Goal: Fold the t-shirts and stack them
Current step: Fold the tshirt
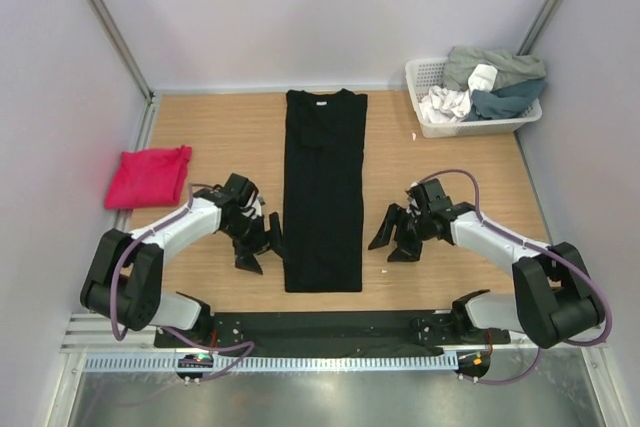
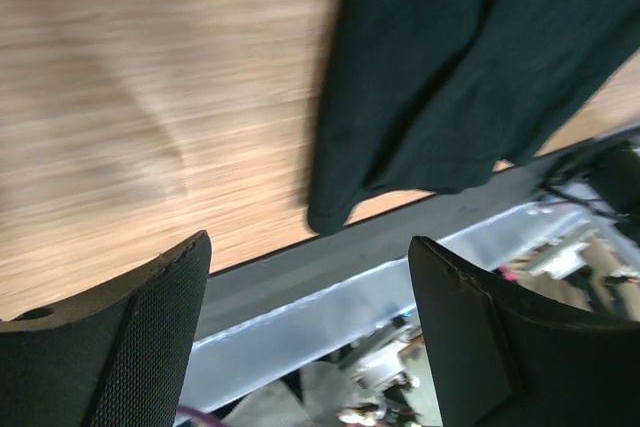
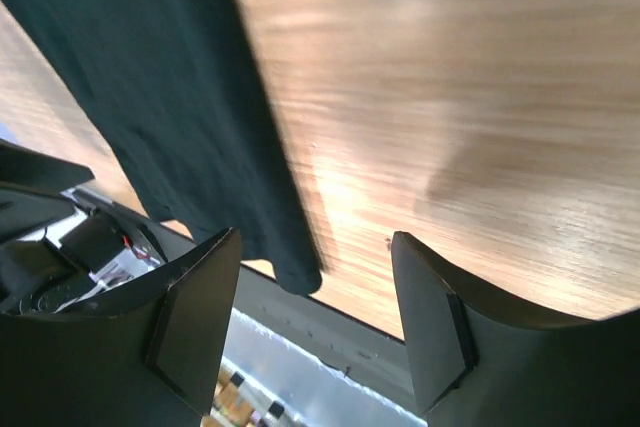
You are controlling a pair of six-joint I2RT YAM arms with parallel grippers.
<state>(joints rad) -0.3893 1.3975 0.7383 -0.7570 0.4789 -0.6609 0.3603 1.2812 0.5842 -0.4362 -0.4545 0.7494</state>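
From above, the black t-shirt [image 1: 323, 187] lies mid-table as a narrow strip, its long axis running near to far. The left gripper [image 1: 258, 250] sits just beside its near-left edge. The right gripper [image 1: 392, 245] is slightly further off its near-right edge. The pink t-shirt [image 1: 148, 175] lies folded at the left and the basket [image 1: 428, 77] stands far right, both well clear.

In the left wrist view, the fingers [image 2: 120, 347] stand apart and empty, with the shirt's near corner just beyond them.

In the right wrist view, the fingers [image 3: 200, 317] are likewise spread and hold nothing, and the same hem's other corner hangs just ahead.
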